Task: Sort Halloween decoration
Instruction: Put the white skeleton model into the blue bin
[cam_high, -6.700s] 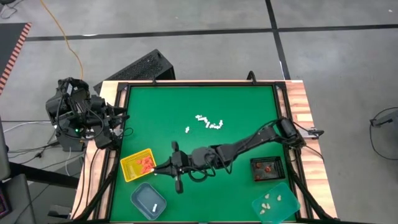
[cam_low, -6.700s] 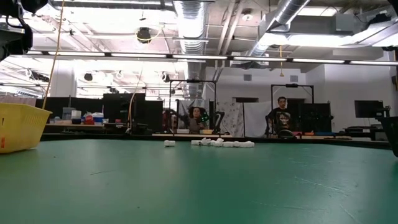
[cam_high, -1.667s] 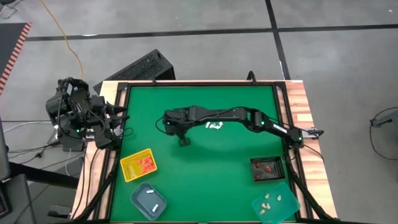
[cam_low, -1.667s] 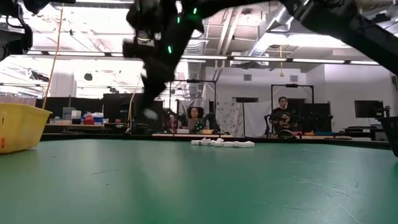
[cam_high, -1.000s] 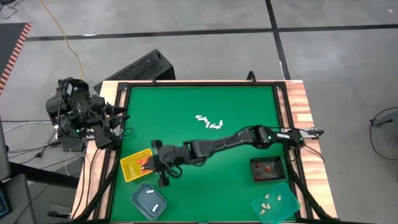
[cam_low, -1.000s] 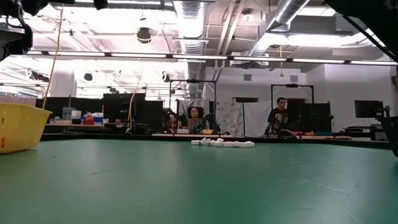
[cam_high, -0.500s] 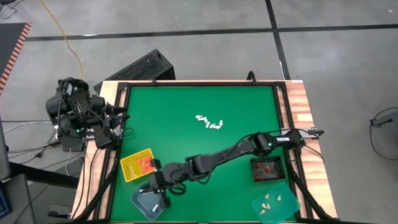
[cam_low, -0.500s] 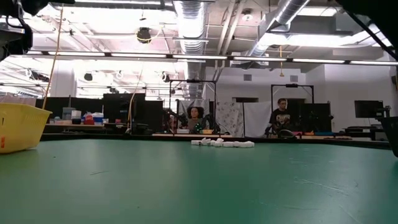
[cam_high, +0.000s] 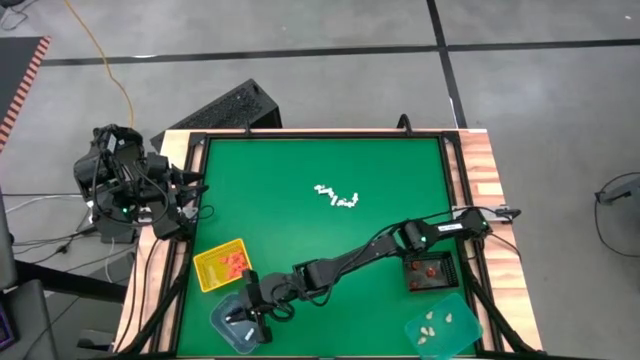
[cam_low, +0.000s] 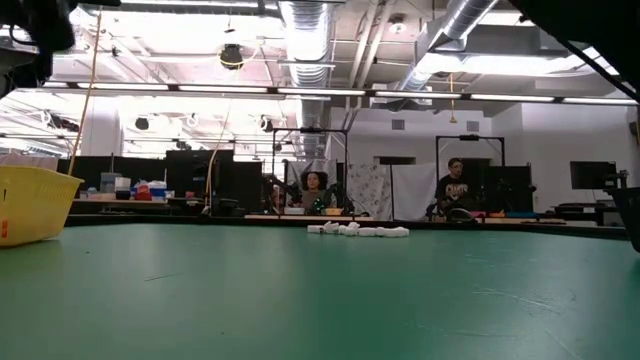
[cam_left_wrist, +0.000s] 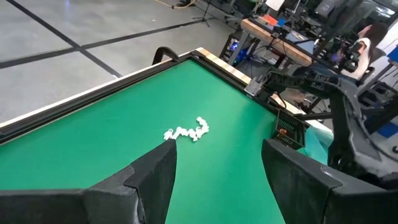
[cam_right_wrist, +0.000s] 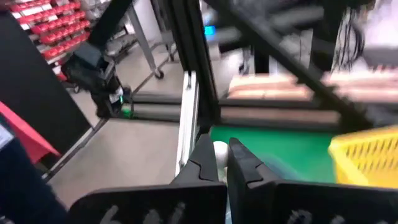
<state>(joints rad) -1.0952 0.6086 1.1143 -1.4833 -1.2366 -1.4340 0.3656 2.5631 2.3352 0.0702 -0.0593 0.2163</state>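
My right gripper (cam_high: 243, 316) reaches across the table to the near left and hovers over the blue-grey tray (cam_high: 220, 325). It is shut on a tiny white Halloween decoration (cam_right_wrist: 220, 150). A cluster of white trinkets (cam_high: 337, 197) lies on the green mat at mid-table, also visible in the low view (cam_low: 357, 231). Orange-red pieces lie in the yellow tray (cam_high: 212, 272). My left gripper (cam_left_wrist: 217, 177) is open and parked off the table's left edge, touching nothing. My right gripper pinches the white trinket (cam_right_wrist: 220, 150) between its two fingertips (cam_right_wrist: 206, 157), at their free ends. The fingers point nearly level, toward the table's left edge. The piece is lifted clear above the blue-grey tray.
A black tray (cam_high: 412, 278) with red pieces and a teal tray (cam_high: 462, 336) with cream pieces stand at the near right. The yellow tray's wall (cam_low: 30, 205) shows at the left of the low view. Black frame rails border the green mat (cam_high: 300, 160).
My right gripper, still shut on the white piece, has swung from beside the yellow tray toward the table's near edge and come down over the blue-grey tray, rolling at the wrist. My left arm has kept still.
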